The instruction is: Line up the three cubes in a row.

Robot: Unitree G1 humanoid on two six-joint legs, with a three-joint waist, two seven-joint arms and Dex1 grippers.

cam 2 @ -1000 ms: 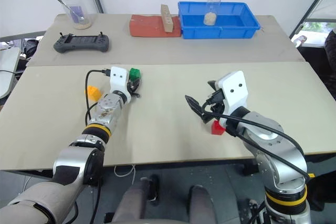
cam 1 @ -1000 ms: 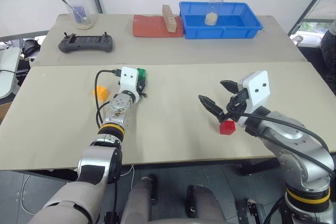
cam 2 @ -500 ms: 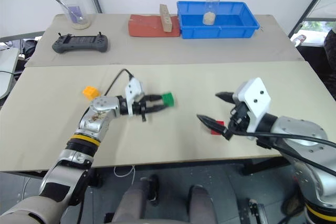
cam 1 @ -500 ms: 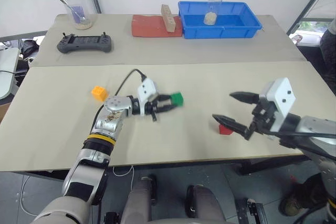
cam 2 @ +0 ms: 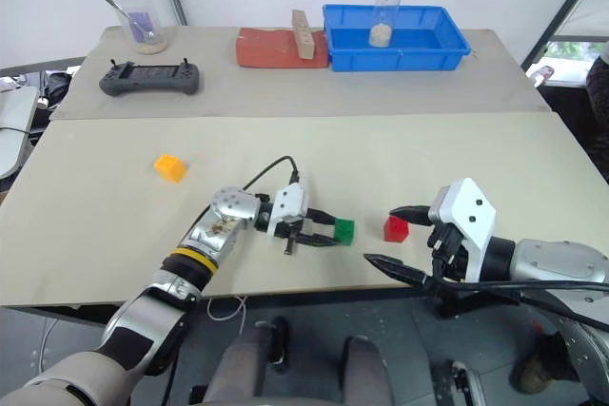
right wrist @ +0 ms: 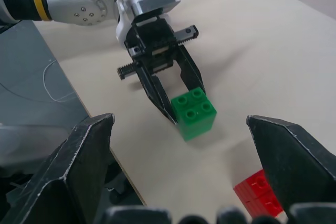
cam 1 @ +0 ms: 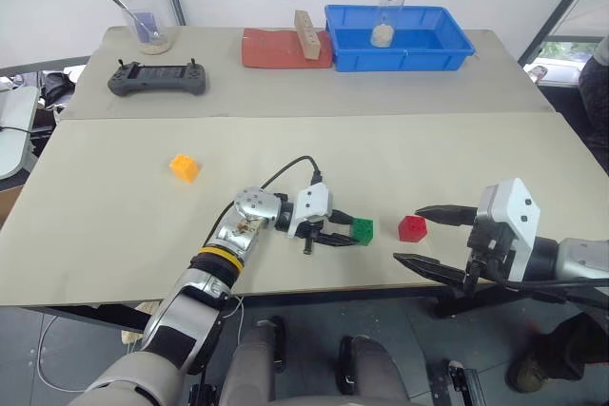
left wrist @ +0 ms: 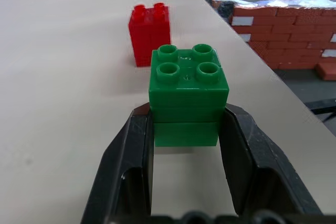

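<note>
While my left gripper (cam 1: pixel 354 232) is clamped on the green cube (cam 1: pixel 363 230) near the table's (cam 1: pixel 114 225) front edge, just beside the red cube (cam 1: pixel 412 227), I should set it down square with red, a small gap between. My right gripper (cam 1: pixel 426 237) hangs wide open, empty. The orange-yellow cube (cam 1: pixel 184 166) sits well apart toward the left edge.

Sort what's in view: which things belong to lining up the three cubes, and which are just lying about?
Job:
green cube, held in the left gripper
red cube
orange cube

Lying about:
blue bin with a clear glass
red pad
wooden block
game controller
cup with a spoon
</note>
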